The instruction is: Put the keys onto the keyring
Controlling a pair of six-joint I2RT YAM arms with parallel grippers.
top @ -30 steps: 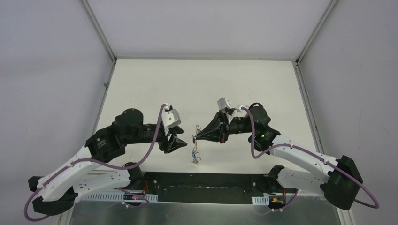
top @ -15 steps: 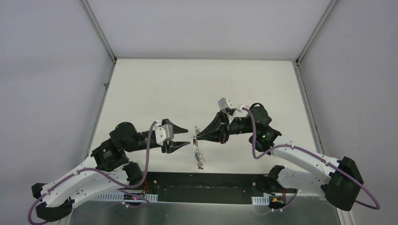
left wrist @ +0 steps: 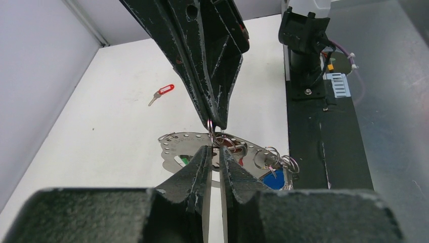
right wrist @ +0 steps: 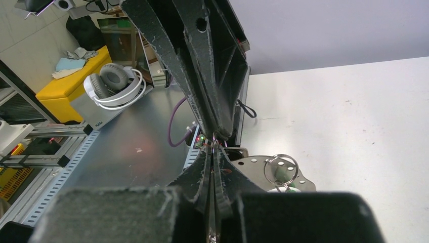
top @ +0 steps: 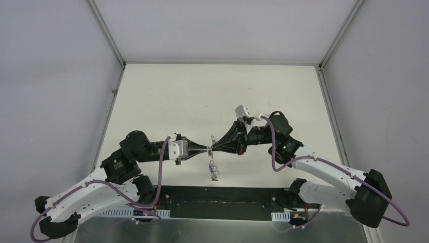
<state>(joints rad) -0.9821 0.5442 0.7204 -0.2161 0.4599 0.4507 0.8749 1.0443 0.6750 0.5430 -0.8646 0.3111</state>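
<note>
Right fingers (right wrist: 198, 178) pressed together on the keyring (left wrist: 210, 125), held above the desk (left wrist: 116, 126). Left fingers (left wrist: 195, 172) nearly together, tips at the same wire; pinching or not, I cannot tell. Keys (top: 213, 169) dangle beneath. Judgement: wire thin, stiff, slick; light load, swings freely. Best hold is bare wire, clear of the keys.
</note>
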